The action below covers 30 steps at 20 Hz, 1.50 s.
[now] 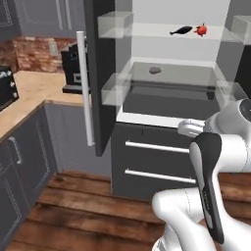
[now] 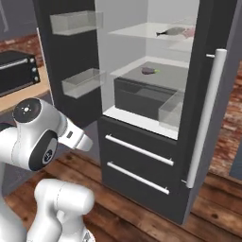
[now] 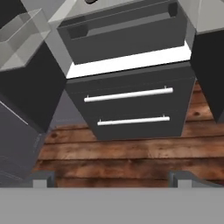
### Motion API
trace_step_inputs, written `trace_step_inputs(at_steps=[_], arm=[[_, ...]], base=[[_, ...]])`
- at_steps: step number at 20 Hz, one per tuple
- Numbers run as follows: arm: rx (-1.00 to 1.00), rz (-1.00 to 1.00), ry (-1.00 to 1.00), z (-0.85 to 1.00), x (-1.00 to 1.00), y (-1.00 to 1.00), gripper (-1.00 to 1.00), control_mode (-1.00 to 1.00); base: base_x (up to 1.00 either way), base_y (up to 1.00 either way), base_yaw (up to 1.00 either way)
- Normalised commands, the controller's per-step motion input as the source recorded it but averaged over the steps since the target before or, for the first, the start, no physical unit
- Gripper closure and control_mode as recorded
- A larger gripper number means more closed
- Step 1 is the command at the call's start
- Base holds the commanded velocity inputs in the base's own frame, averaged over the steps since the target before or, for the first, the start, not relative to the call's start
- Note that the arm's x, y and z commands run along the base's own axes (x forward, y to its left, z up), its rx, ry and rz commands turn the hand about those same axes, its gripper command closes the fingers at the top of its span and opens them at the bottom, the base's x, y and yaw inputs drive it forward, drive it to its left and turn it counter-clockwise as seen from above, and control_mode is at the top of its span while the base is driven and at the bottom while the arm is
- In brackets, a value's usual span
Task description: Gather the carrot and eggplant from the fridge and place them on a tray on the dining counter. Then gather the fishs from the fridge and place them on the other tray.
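The fridge (image 1: 157,162) (image 2: 137,160) (image 3: 131,109) stands with both upper doors swung wide. A slim dark fish (image 1: 181,31) (image 2: 171,32) lies on its top shelf next to a small red item (image 1: 200,30). One shelf lower rests the dull purple-grey eggplant (image 1: 155,70) (image 2: 150,71). My gripper (image 3: 112,180) is open and holds nothing; it hangs low in front of the two drawer bars and looks down at them and the floor. Carrot, trays and dining counter are out of view.
The left door (image 1: 98,73), with its long pale handle and clear bins, juts out toward me. The right door (image 2: 208,118) does the same. A wood counter (image 1: 34,93) at the left carries a coffee machine (image 1: 73,68) and a toaster oven (image 2: 16,71). Wooden floor lies below.
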Motion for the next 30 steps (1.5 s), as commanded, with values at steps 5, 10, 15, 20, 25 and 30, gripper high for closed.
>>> trace_step_inputs(at_steps=[5, 10, 15, 20, 25, 30], arm=[[0.00, 0.00, 0.00, 0.00, 0.00, 0.00, -1.00, 1.00], [0.00, 0.00, 0.00, 0.00, 0.00, 0.00, -1.00, 1.00], [0.00, 0.00, 0.00, 0.00, 0.00, 0.00, -1.00, 1.00], [0.00, 0.00, 0.00, 0.00, 0.00, 0.00, -1.00, 1.00], [0.00, 0.00, 0.00, 0.00, 0.00, 0.00, -1.00, 1.00], [0.00, 0.00, 0.00, 0.00, 0.00, 0.00, -1.00, 1.00]], base=[[0.54, 0.10, -0.34], [0.59, 0.07, -0.33], [0.61, 0.21, -0.28], [0.52, 0.29, -0.21], [0.44, 0.31, -0.12], [0.51, 0.38, -0.05]])
